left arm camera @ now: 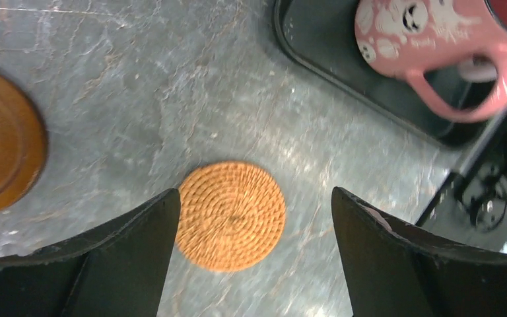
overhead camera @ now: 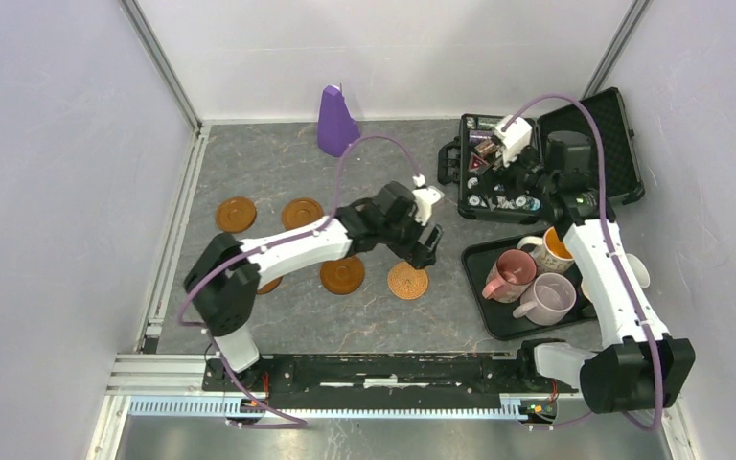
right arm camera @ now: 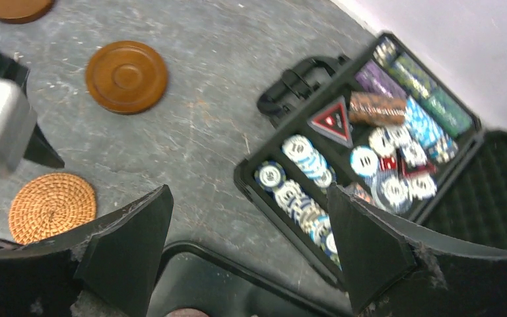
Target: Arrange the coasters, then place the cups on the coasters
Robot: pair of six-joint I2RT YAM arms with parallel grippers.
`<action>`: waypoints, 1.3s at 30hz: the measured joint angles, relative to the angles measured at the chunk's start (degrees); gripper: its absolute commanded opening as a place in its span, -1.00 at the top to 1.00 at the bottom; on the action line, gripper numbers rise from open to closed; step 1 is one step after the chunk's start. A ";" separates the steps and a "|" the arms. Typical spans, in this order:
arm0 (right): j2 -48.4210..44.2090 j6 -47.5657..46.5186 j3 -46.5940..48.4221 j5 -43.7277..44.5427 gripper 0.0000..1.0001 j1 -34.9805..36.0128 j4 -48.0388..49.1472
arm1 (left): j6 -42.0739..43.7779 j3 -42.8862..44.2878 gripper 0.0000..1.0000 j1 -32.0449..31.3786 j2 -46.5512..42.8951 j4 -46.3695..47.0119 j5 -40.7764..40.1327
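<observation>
Left end effector, released and empty, hovers with the woven coaster on the worktop between its fingers; script on the pink mug beyond is unreadable. Right end effector, also released and empty, hangs over the chip case.

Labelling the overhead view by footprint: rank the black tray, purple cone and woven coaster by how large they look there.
1. black tray, clearly largest
2. purple cone
3. woven coaster, only a little smaller than the cone

Left end effector jaws apart, right end effector likewise, both empty
</observation>
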 measured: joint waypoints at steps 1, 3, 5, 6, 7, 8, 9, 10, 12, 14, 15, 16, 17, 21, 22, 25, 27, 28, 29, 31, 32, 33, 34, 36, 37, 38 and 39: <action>-0.11 0.94 -0.15 0.44 -0.87 -1.33 0.07 | -2.23 1.40 -0.82 -1.60 2.01 0.70 -1.68; -0.17 2.58 -0.74 1.16 -0.87 -3.39 -0.07 | -5.84 3.82 -0.76 -4.15 5.51 1.16 -5.09; -0.15 3.72 -0.94 2.10 -0.87 -4.59 -0.76 | -9.77 5.66 -0.73 -6.03 8.46 1.64 -7.78; -0.15 4.20 -0.94 2.78 -0.87 -4.98 -1.07 | -11.87 6.34 -0.72 -6.95 9.88 1.77 -9.18; -0.17 4.59 -0.94 3.61 -0.87 -5.22 -1.11 | -13.88 6.95 -0.71 -7.85 11.19 1.86 -10.49; -0.17 4.92 -0.94 4.46 -0.87 -5.79 -1.11 | -15.41 7.63 -0.71 -8.48 12.52 1.81 -11.61; -0.17 5.20 -0.94 4.96 -0.87 -6.38 -1.20 | -17.14 8.81 -0.71 -9.18 14.38 1.77 -12.74; -0.15 5.55 -0.92 5.70 -0.87 -7.21 -1.31 | -18.49 9.90 -0.70 -9.64 16.00 1.66 -13.49; -0.17 6.03 -0.70 7.08 -0.87 -8.96 -1.42 | -20.79 12.55 -0.66 -10.32 19.34 1.38 -14.86; -0.15 6.38 -0.20 8.24 -0.87 -10.54 -1.73 | -22.36 14.56 -0.63 -10.88 21.88 1.51 -16.35; -0.22 6.56 0.09 8.59 -0.87 -11.23 -1.62 | -22.75 15.13 -0.63 -11.15 22.60 1.53 -16.98; -0.24 6.62 0.11 8.70 -0.87 -11.52 -1.42 | -22.97 15.89 -0.62 -11.41 23.32 1.40 -17.77; -0.33 6.75 0.11 8.68 -0.86 -11.58 -1.31 | -23.30 17.09 -0.61 -11.63 24.22 1.14 -18.49; -0.81 7.48 -0.02 7.63 -0.86 -11.45 -1.22 | -24.61 21.62 -0.59 -12.96 27.28 0.55 -19.71; -1.09 7.63 -0.24 7.28 -0.86 -11.45 -1.03 | -24.87 21.88 -0.56 -13.31 27.52 0.55 -19.96; -2.49 7.98 -1.16 6.58 -0.85 -11.47 -0.87 | -25.00 22.10 -0.37 -14.64 28.37 0.35 -20.72; -2.91 8.00 -1.16 6.43 -0.85 -11.47 -0.81 | -25.07 22.58 -0.27 -15.28 29.24 0.00 -21.97; -3.02 8.04 -1.16 6.45 -0.85 -11.47 -0.85 | -25.14 23.41 -0.22 -15.45 29.73 -0.52 -22.43; -3.08 8.04 -1.16 6.45 -0.85 -11.47 -0.83 | -25.16 24.52 -0.11 -15.58 30.45 -1.20 -23.23; -3.08 8.04 -1.16 6.43 -0.85 -11.47 -0.85 | -25.16 26.18 0.25 -15.67 31.61 -1.62 -24.20; -3.08 8.04 -1.16 6.43 -0.85 -11.47 -0.85 | -25.16 26.34 0.38 -15.61 31.82 -1.62 -24.83; -3.08 8.04 -1.16 6.43 -0.85 -11.47 -0.85 | -25.51 26.34 0.50 -15.47 31.91 -1.11 -24.74; -3.08 8.04 -1.16 6.45 -0.85 -11.47 -0.85 | -26.18 26.36 0.57 -15.50 31.91 -1.07 -25.20; -3.10 8.02 -1.25 6.54 -0.85 -11.47 -0.85 | -27.89 26.40 0.67 -15.19 31.91 -0.90 -26.25; -3.21 8.02 -1.40 6.62 -0.85 -11.47 -0.83 | -28.57 26.40 0.69 -14.80 31.91 -0.72 -26.60; -3.34 8.02 -1.62 6.67 -0.85 -11.47 -0.85 | -29.09 26.40 0.72 -14.27 31.91 -0.39 -26.67; -3.56 8.00 -1.95 6.67 -0.85 -11.47 -0.87 | -29.53 26.34 0.74 -13.51 31.91 -0.20 -26.56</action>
